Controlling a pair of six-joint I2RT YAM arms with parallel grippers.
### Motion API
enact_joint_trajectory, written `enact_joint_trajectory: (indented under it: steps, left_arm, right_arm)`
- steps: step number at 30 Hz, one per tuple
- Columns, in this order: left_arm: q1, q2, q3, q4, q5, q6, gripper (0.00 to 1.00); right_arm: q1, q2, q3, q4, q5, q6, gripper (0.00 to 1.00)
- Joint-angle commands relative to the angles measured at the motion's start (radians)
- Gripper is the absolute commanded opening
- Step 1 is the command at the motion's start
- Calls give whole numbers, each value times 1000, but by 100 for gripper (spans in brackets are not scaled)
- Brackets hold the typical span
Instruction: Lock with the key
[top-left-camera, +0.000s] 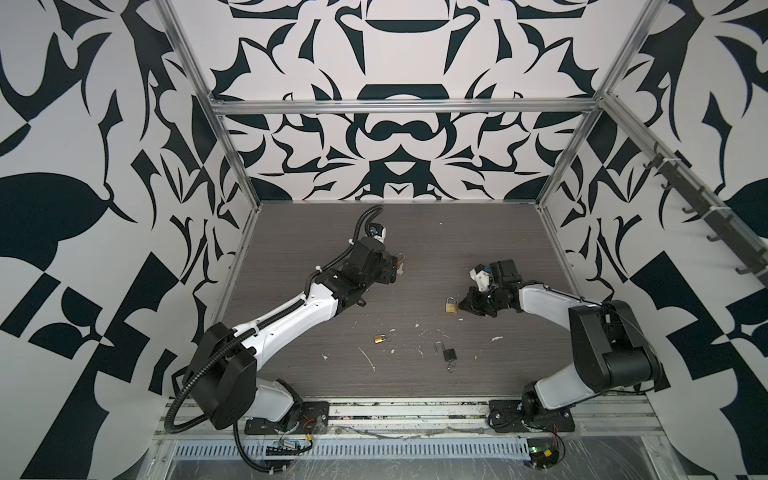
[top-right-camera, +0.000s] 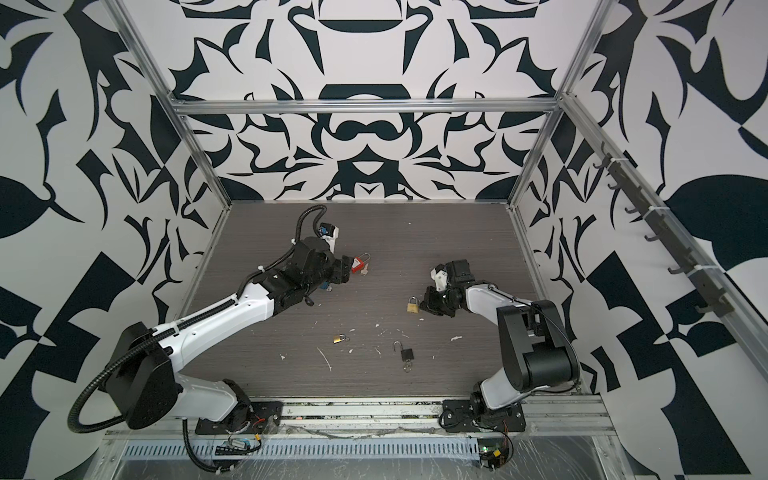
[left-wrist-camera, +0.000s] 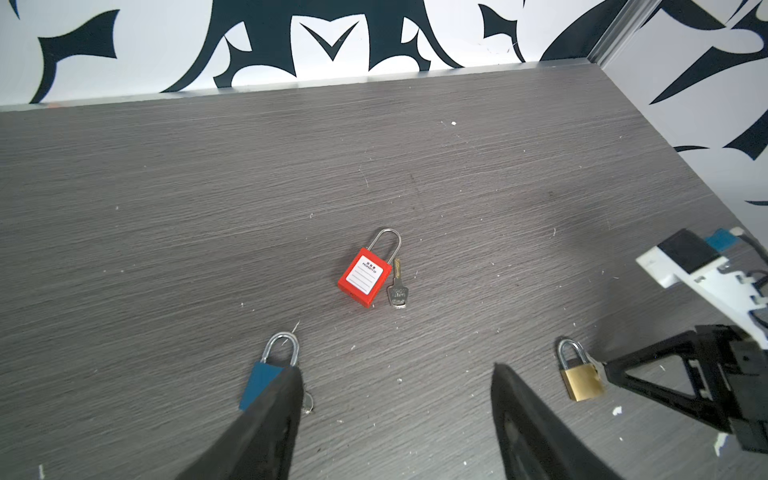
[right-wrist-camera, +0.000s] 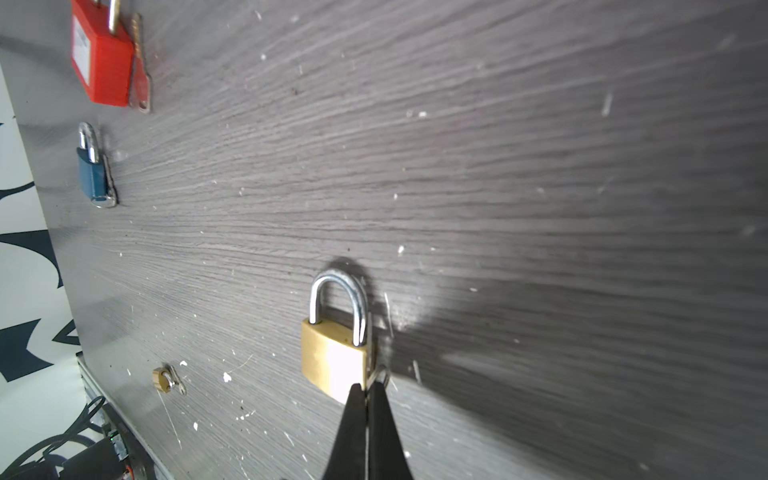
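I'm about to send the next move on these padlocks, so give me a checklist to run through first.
1. Left tool open and empty: ok.
2. Right tool shut beside the brass padlock: ok.
3. That padlock's key actually pinched: cannot tell, only a ring shows.
4. Its shackle seated: ok, both legs look pushed in.
5. Red padlock with silver key inserted: not ok, the key lies beside it.
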Motion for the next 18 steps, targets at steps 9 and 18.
enact_joint_trajectory:
  steps: [9, 18]
  left_arm:
    - [2, 27, 42, 0, 24, -8, 74]
    - [2, 36, 56, -15, 37, -19, 74]
  right_arm:
    - [-3, 19, 35, 8, -10, -14, 10]
    - [-4, -29, 36, -38, 42, -31, 24]
